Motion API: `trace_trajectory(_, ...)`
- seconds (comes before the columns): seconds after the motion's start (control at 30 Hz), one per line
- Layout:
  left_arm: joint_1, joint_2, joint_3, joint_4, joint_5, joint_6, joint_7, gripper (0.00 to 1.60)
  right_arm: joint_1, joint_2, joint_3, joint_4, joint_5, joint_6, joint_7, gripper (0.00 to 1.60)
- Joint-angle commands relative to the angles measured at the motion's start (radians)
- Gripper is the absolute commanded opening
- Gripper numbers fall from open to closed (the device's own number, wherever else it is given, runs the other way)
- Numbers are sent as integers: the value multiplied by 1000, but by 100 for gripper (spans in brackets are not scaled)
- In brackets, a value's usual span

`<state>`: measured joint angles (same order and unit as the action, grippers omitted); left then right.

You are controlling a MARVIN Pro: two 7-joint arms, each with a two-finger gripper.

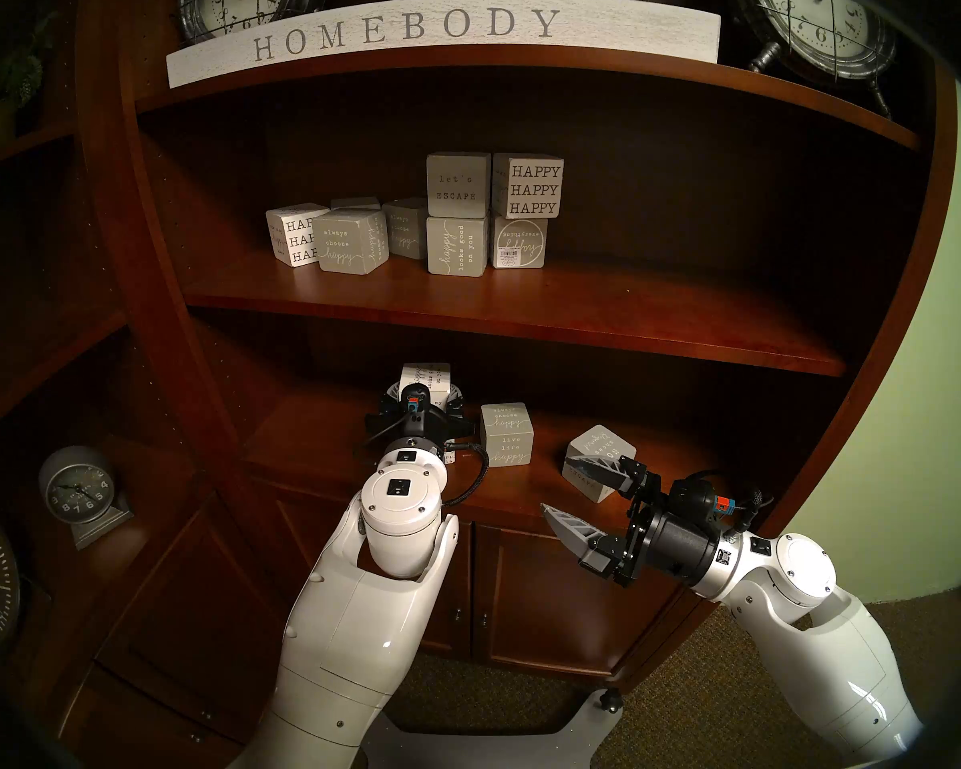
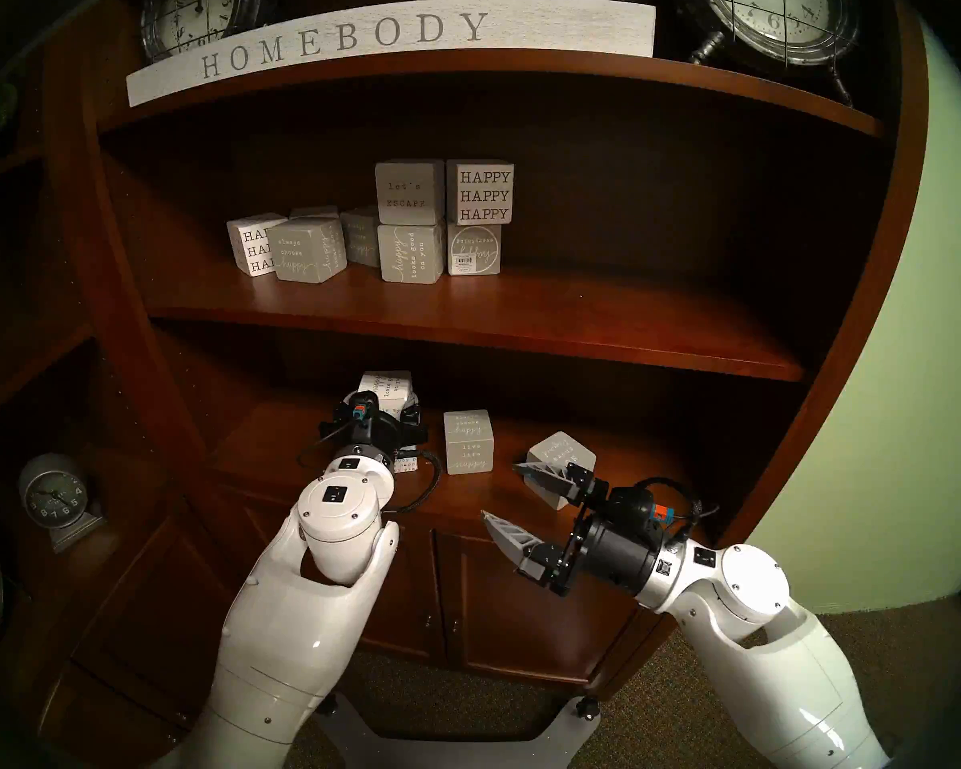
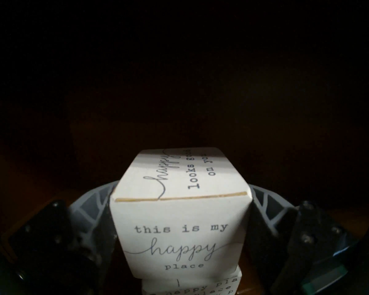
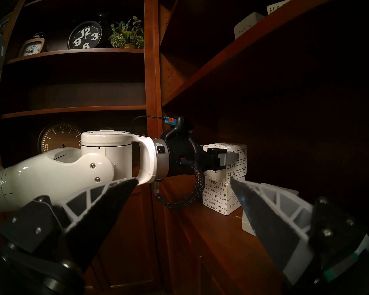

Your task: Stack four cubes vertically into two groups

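My left gripper [image 3: 182, 194] is shut on the white "this is my happy place" cube [image 3: 181, 224], one finger on each side. That cube rests on the white cube with small "happy place" type [image 4: 215, 196] at the left of the lower shelf [image 1: 528, 490]. The grey "live life happy" cube [image 1: 507, 434] stands alone mid-shelf. A second grey cube [image 1: 606, 446] sits turned at the right. My right gripper [image 1: 556, 484] is open and empty at the shelf's front edge, its upper finger in front of that grey cube.
The middle shelf [image 1: 522, 307] hangs low over the lower shelf and carries several other lettered cubes [image 1: 459, 218]. Cabinet doors [image 1: 522, 601] are below. Clocks [image 1: 76, 490] stand in the bay to the left. A HOMEBODY sign [image 1: 411, 30] is on top.
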<state>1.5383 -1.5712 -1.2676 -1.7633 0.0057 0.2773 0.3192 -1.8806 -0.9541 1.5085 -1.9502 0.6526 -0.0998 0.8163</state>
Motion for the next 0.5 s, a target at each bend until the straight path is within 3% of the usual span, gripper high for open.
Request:
trace_trajectory(0.0,-10,-9,0,-24,-1,-9,5,80,2,0,1,-14,3,2,1,160)
trace_trajectory(0.1,-9,-8,-1,-26,-1,-11,2,83,2,0,1,-14,3,2,1,160)
trace_trajectory(0.13,-9,-8,-1,-26,-1,-11,2,101,2,0,1,-14,3,2,1,160)
trace_trajectory(0.23,-8,-9,-2,-26,-2,-14,1,120,2,0,2,-14,3,2,1,160)
trace_trajectory(0.3,-7,-9,-2,-26,-2,-17,0,145,2,0,2,-14,3,3,1,160)
trace_trajectory(0.33,-7,-9,-2,-27,-2,-18,0,145,2,0,2,-14,3,3,1,160)
trace_trajectory(0.37,-6,-9,-2,-26,-2,-20,0,160,2,0,2,-14,3,3,1,160)
trace_trajectory(0.47,-3,-12,-6,-27,-12,-40,-6,160,2,0,2,-14,3,3,1,160)
